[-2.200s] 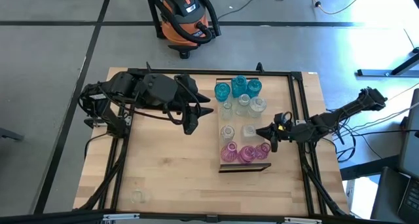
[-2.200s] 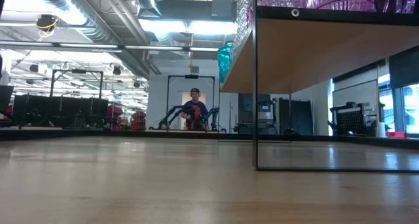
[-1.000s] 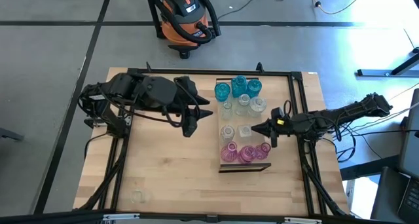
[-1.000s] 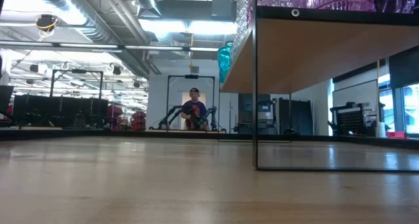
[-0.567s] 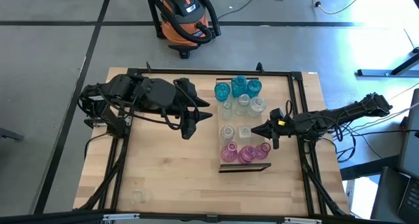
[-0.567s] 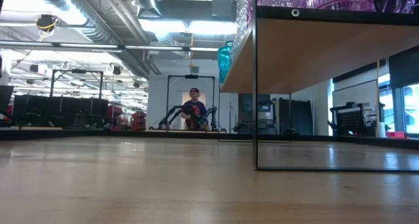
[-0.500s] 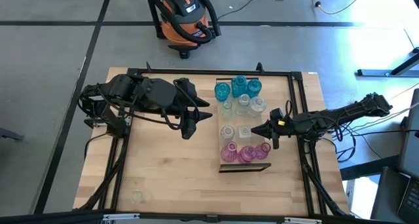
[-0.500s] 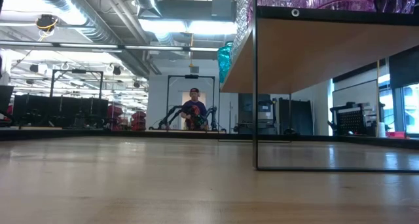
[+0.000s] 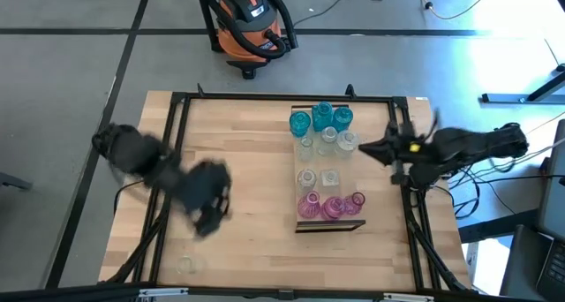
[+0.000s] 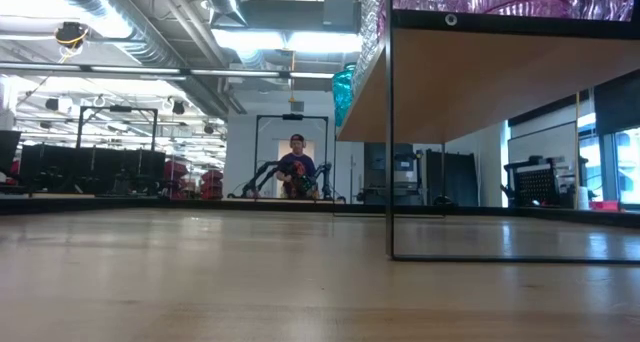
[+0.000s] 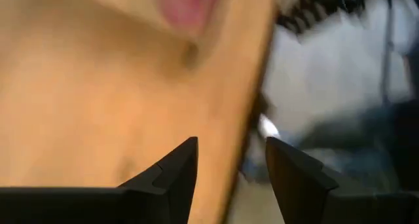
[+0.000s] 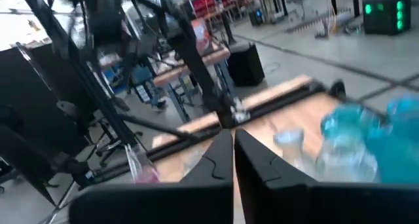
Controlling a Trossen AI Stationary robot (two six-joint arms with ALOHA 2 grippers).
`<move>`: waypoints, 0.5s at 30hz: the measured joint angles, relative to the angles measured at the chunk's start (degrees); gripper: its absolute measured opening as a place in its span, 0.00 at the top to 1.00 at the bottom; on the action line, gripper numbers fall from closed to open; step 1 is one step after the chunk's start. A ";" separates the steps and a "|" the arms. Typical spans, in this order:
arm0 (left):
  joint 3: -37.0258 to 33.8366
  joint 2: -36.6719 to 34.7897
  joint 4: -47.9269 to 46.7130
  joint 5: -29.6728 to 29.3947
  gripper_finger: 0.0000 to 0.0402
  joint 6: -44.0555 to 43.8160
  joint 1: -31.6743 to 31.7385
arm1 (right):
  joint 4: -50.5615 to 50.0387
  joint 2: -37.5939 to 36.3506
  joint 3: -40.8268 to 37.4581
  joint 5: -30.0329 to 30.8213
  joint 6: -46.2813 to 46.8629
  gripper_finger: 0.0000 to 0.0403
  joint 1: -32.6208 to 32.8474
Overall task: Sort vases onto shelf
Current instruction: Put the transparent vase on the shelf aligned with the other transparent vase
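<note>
on the tabletop [image 9: 256,143] i see the shelf [image 9: 316,169] carrying the vases [image 9: 327,140]: teal at its far end, clear in the middle, pink by the dark-edged near end. my right end effector [image 9: 371,147] sits just right of the shelf, fingers pressed together, holding nothing. my left end effector [image 9: 210,221] is well left of the shelf, fingers partly apart, nothing between them.

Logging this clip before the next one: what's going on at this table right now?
Nothing is being held. The vases sit in colour groups on the shelf: teal vases at the far end, clear vases in the middle, pink vases at the near end. The left claw hangs open over bare tabletop well left of the shelf; the right claw is shut, empty, just right of it.
</note>
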 joint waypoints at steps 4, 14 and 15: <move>-4.80 0.21 -0.08 1.02 0.57 -11.90 -11.37 | -3.63 -0.04 6.71 -0.04 -2.77 0.99 0.00; -27.51 0.57 9.42 8.09 0.57 -46.10 -26.54 | -3.39 0.07 9.24 -0.09 -3.02 0.70 0.00; -28.89 0.57 10.30 9.44 0.56 -46.85 -26.81 | -3.40 0.16 9.24 -0.09 -1.73 0.65 0.00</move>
